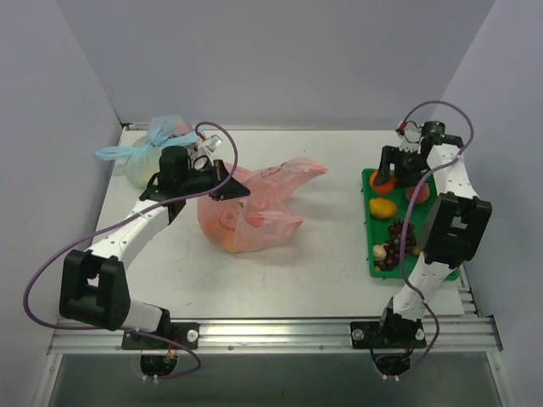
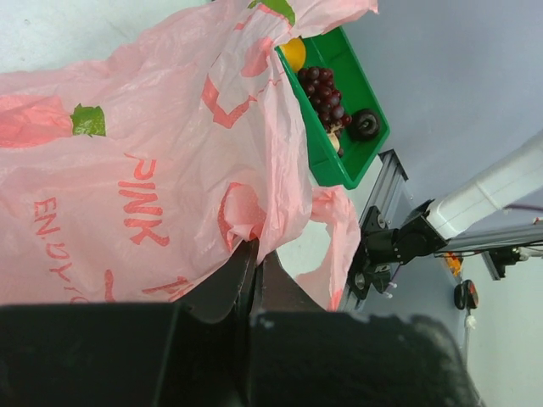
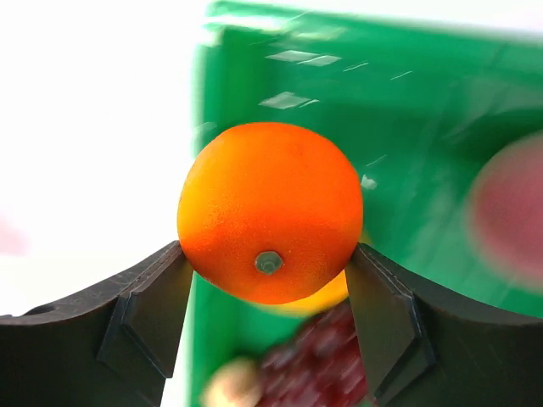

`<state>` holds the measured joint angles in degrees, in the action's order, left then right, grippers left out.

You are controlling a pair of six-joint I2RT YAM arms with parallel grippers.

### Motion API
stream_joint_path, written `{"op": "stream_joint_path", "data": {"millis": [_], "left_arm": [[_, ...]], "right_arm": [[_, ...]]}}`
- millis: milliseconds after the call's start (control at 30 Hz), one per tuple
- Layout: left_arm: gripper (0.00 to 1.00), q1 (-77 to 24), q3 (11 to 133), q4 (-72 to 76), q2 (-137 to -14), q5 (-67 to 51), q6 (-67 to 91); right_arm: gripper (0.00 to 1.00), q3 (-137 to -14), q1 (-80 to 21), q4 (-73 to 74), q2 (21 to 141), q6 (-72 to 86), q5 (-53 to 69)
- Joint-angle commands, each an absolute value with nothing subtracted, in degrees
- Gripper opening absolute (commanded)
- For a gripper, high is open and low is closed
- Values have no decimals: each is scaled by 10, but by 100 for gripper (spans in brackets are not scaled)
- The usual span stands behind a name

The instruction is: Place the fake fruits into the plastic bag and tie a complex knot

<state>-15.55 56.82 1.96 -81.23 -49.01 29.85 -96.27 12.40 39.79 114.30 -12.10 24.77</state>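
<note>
right jaws closed on orange [image 3: 270,212], left jaws pinching pink bag [image 2: 153,170]

The white table [image 1: 322,254] carries the pink plastic bag [image 1: 254,216], crumpled near the middle of the frame. A knotted pale blue bag [image 1: 157,153] sits at the upper left. A green tray [image 1: 368,233] lies at the right.
</note>
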Motion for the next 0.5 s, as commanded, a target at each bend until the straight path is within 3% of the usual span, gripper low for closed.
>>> {"op": "stream_joint_path", "data": {"millis": [0, 267, 467], "left_arm": [[0, -149, 594, 55, -808, -505, 324], [0, -149, 570, 134, -807, -512, 405], [0, -157, 560, 139, -799, -522, 396]], "right_arm": [[41, -914, 109, 437, 982, -82, 427], [34, -812, -73, 414, 886, -53, 493], [32, -844, -169, 321, 909, 14, 454]]}}
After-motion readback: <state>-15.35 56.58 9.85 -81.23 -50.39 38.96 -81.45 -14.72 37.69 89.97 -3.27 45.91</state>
